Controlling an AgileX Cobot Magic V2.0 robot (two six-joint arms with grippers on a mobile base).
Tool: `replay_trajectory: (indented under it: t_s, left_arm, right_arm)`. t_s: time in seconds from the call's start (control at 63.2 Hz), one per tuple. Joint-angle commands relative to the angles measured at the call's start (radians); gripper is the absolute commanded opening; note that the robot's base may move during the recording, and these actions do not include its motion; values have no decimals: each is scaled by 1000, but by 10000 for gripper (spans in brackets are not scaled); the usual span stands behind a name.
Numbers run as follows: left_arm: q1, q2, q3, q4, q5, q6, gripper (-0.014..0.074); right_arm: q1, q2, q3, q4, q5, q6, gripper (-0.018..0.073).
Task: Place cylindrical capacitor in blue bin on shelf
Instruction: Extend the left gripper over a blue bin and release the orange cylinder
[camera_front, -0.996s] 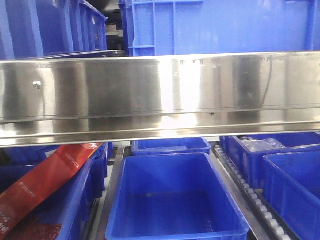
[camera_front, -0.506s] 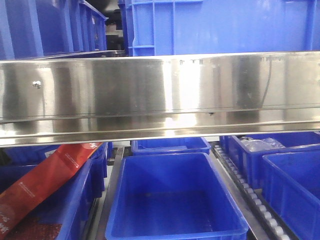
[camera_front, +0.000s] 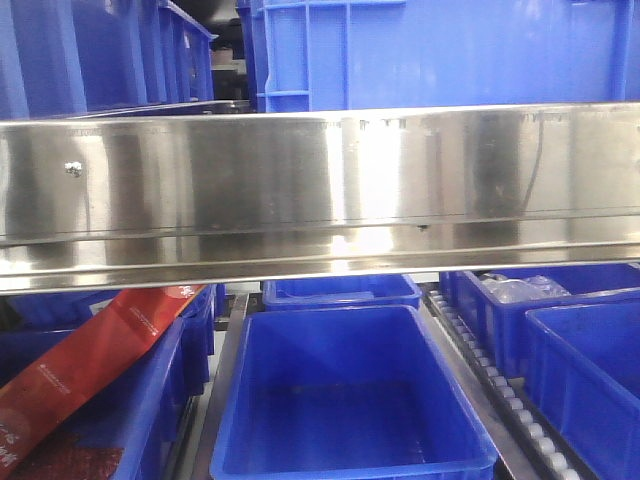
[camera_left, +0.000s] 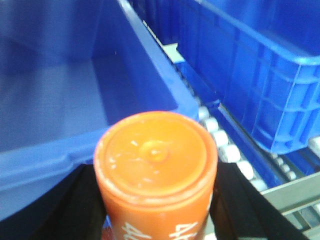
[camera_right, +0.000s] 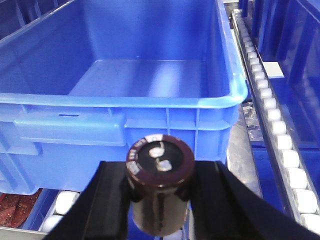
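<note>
My right gripper (camera_right: 161, 200) is closed on the capacitor (camera_right: 160, 165). It is a short, dark brown can with two small metal tabs on its top. My black fingers (camera_right: 112, 200) press on both of its sides. It stands upright, and it is in front of the blue bin (camera_right: 150, 100), lower than the rim. It is not over the bin yet.

My left gripper (camera_left: 156, 212) is closed on another thing, an orange cylinder (camera_left: 156, 155) with white letters on its side. A blue tub lies just past it. I cannot tell if that is the same bin.

In the front view almost nothing has changed since a second ago. The shiny beam of the shelf (camera_front: 320, 190) sits in the same spot. The bin below it has the same bare floor. The red bag (camera_front: 90, 360) leans on the bin at the left like before. My arms do not show in this view at all.

So I think the job is not done. The capacitor is in my hand, not in the bin. Next, I think, I must lift it above the rim, move it forward over the bare floor, and let go. The white rollers (camera_right: 272, 115) run along the right side of the bin, so I should keep away from them.
</note>
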Motion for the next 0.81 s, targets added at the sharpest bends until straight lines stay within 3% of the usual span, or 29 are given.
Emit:
replay_trajectory:
  t_s: [0.0, 0.063, 0.111, 0.269, 0.348, 0.664, 0.791]
  left_arm:
    - [-5, 3, -15, -29, -41, 32, -111]
    - [-5, 39, -33, -99, -43, 144, -111]
    - [-5, 88, -62, -196, -48, 219, -111]
    - [-5, 300, -223, -494, -73, 385, -111]
    - [-9, 428, -336, -589, -82, 443, -111]
    - [-146, 830, -791, -576, -90, 454, -111]
    - [-205, 969, -948, -529, -103, 454, -111]
  right_arm:
    - [2, -3, -11, -1, -32, -5, -162]
    - [2, -3, -11, -1, -32, -5, -162]
    - [2, -3, -11, -1, -32, -5, -162]
    - [2, -3, -11, 6, -78, -5, -162]
    - [2, -3, -11, 10, -93, -5, -162]
    - [2, -3, -11, 16, -95, -5, -162]
    - [2, -3, -11, 15, -99, -5, -162]
